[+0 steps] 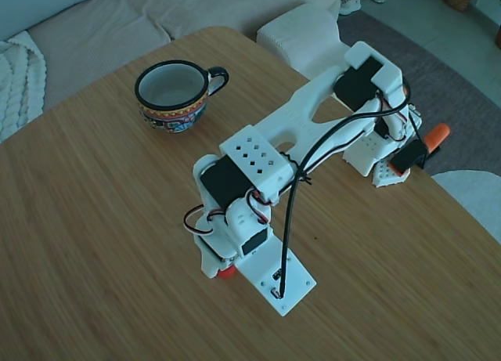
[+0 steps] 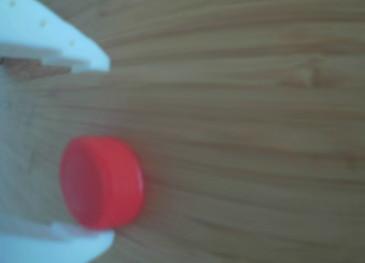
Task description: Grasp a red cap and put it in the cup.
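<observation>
The red cap (image 2: 102, 182) lies flat on the wooden table, between the two white fingers of my gripper (image 2: 108, 150). In the other view it rests against the lower finger (image 2: 68, 243), while the upper finger (image 2: 57, 40) stands well apart from it, so the gripper is open. In the fixed view the arm is bent down over the table and my gripper (image 1: 221, 268) covers most of the red cap (image 1: 228, 272), leaving only a red edge showing. The cup (image 1: 172, 95), white inside with a black rim and handle and a patterned band, stands upright and empty at the far left.
The arm's base (image 1: 376, 153) is clamped at the table's right edge with an orange clamp handle (image 1: 437, 134). A black cable (image 1: 291, 220) runs along the arm. A beige sofa (image 1: 102, 24) lies beyond the far table edge.
</observation>
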Controlling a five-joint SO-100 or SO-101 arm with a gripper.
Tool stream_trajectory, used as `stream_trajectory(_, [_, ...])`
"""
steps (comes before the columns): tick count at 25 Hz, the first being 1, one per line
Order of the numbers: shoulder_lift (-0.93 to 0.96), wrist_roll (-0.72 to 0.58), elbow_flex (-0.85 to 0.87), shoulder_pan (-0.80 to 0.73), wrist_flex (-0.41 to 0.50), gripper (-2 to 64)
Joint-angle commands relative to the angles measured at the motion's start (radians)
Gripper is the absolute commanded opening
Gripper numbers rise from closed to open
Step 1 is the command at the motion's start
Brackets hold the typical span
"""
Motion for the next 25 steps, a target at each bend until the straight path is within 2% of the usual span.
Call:
stream_trajectory(1, [0.005, 0.003, -0.012, 0.002, -0.002, 20.4])
stream_trajectory(6, [-0.002, -0.003, -0.012, 0.0, -0.014, 6.1])
stream_trajectory(7, [-0.002, -0.003, -0.012, 0.0, -0.014, 5.3])
stream_trajectory(16, [0.008, 0.006, -0.063, 0.005, 0.009, 5.3])
stream_trajectory(25, [0.006, 0.02, -0.327, 0.026, 0.186, 5.5])
